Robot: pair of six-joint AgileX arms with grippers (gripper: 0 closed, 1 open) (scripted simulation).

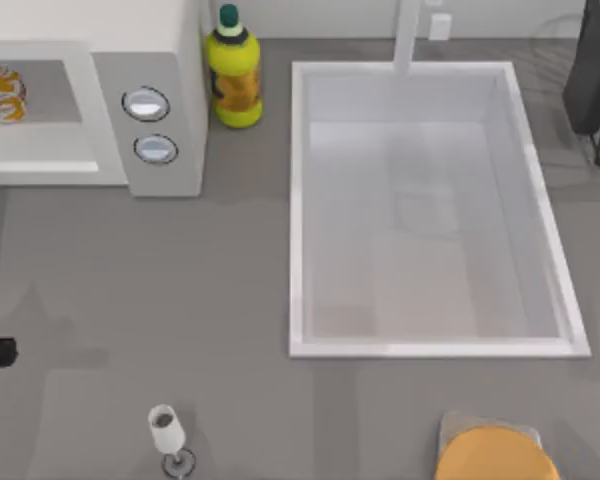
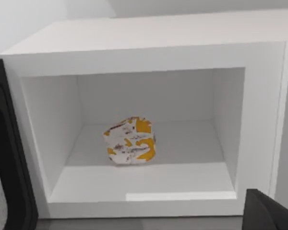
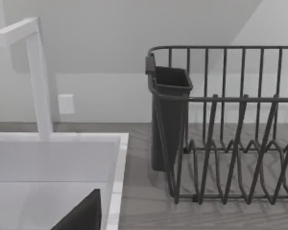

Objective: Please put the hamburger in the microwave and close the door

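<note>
Hamburger [image 2: 130, 141] is seen resting on the floor of the microwave [image 2: 149, 36] cavity, about midway between its side walls and apart from them. The door [image 2: 5, 158] is swung open at the cavity's side, its dark inner face edge-on. Beside the microwave's two knobs [image 1: 146, 104] a yellow bottle [image 1: 234, 72] is stood on the tabletop [image 1: 180, 290], with the white sink [image 1: 298, 200] just beyond it. Whether either tool is open or closed cannot be told. A dark dish rack [image 3: 230, 124] is seen beside the sink.
</note>
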